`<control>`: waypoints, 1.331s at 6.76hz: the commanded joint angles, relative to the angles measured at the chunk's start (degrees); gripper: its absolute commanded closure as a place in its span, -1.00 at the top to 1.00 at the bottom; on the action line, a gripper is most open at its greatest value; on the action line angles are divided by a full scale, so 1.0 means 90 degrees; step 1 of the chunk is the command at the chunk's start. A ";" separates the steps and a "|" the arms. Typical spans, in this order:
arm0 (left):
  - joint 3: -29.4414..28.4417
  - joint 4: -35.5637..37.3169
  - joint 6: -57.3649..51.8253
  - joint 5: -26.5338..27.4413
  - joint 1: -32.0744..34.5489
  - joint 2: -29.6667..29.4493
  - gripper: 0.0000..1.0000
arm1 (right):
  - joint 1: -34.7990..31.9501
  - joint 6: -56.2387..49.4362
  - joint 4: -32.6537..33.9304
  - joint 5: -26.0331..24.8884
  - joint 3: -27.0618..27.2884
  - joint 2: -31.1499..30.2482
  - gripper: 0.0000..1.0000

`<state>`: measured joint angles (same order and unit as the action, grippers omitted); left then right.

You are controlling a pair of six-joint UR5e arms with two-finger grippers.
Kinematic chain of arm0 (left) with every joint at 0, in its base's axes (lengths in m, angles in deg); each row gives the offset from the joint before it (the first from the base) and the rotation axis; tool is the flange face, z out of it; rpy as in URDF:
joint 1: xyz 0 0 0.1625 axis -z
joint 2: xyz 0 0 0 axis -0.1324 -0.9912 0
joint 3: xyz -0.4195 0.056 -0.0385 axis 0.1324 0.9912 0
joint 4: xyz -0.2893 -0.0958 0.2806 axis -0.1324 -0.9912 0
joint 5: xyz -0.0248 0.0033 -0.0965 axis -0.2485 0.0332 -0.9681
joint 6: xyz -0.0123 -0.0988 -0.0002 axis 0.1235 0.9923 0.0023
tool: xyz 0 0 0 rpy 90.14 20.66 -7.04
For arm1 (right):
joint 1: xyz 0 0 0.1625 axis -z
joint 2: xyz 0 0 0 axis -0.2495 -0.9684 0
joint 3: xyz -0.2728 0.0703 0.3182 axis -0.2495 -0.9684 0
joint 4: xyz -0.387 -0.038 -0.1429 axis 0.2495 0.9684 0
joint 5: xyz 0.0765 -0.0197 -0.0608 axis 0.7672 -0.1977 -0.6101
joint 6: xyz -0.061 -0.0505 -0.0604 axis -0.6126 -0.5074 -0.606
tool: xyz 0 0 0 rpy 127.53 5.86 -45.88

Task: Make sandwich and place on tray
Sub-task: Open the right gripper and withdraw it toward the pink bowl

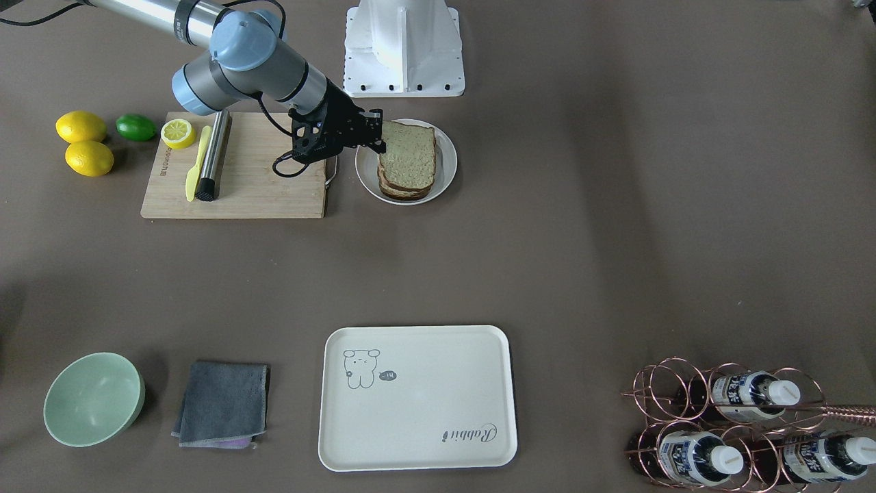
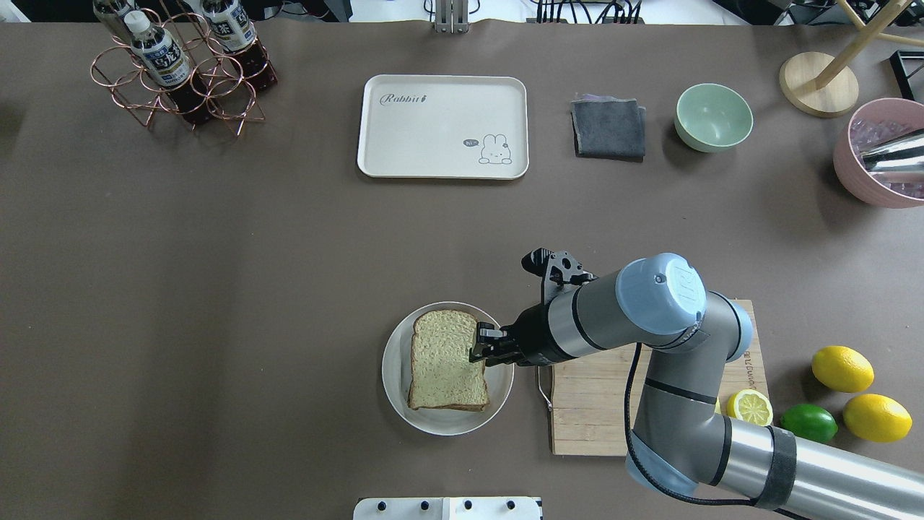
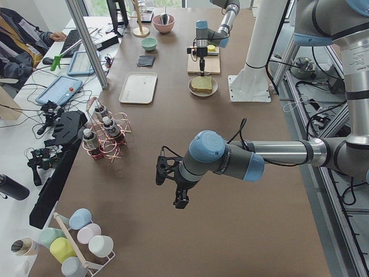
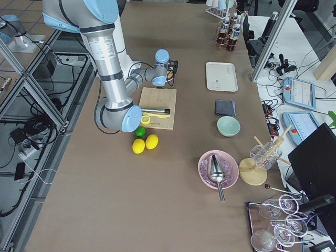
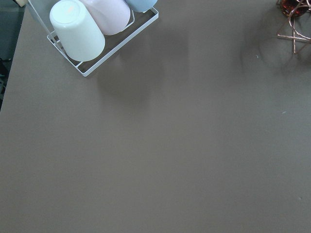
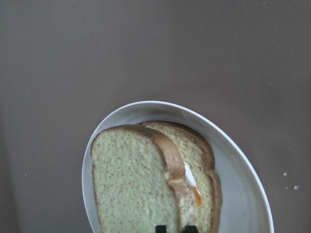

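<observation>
On the brown table (image 2: 216,253), the sandwich (image 2: 444,361) lay on a white plate (image 2: 395,370) at lower centre of the overhead view. The right tool (image 2: 480,345) was narrow at its crust, grip unclear. The tray (image 2: 433,144) sat well apart. The left tool was open and empty.

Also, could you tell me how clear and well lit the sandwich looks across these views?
Right wrist view: the sandwich is sharp, egg visible between the slices. Overhead view: flat, even light on it; glare on the metal scoop. Exterior left view: it is small and distant, little detail.

the right end effector (image 1: 378,135) sits at the edge of the sandwich (image 1: 409,161) on the round plate (image 1: 447,164), the tray (image 1: 417,418) well apart.
</observation>
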<state>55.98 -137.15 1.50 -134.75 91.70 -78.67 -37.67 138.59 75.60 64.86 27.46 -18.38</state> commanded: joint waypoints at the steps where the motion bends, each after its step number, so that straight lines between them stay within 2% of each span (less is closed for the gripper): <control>1: 0.0014 0.0000 0.0010 -0.0017 0.0001 0.0000 0.94 | 0.0022 0.0030 -0.0001 -0.0104 -0.0020 0.0027 0.99; 3: 0.0052 0.0020 0.0407 -0.0036 -0.0019 -0.0019 0.95 | -0.0181 -0.0027 0.0057 -0.0162 0.0038 -0.0031 1.00; 4: 0.0188 0.0039 0.0555 -0.0172 -0.0038 -0.0039 0.96 | -0.0579 -0.0076 0.0087 -0.0075 0.0077 -0.0177 1.00; 5: 0.0296 0.0029 0.1175 -0.0550 -0.0087 -0.0087 0.96 | -0.0825 -0.0174 0.0193 -0.0046 0.0126 -0.0256 1.00; 6: 0.0500 0.0010 0.1675 -0.0573 -0.0387 -0.0088 0.95 | -0.1205 -0.0861 0.0707 0.0245 0.0339 -0.0324 1.00; 8: 0.1162 -0.0010 0.2282 -0.0564 -0.1138 -0.0088 0.91 | -0.1849 -0.1879 0.2160 0.0724 0.1304 -0.0743 1.00; 9: 0.1446 -0.0029 0.2556 -0.0564 -0.1480 -0.0165 0.91 | -0.2240 -0.2386 0.2409 0.1007 0.1433 -0.0996 1.00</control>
<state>65.96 -137.25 21.61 -139.81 81.85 -79.68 -54.12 122.11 93.17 71.26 37.97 -25.10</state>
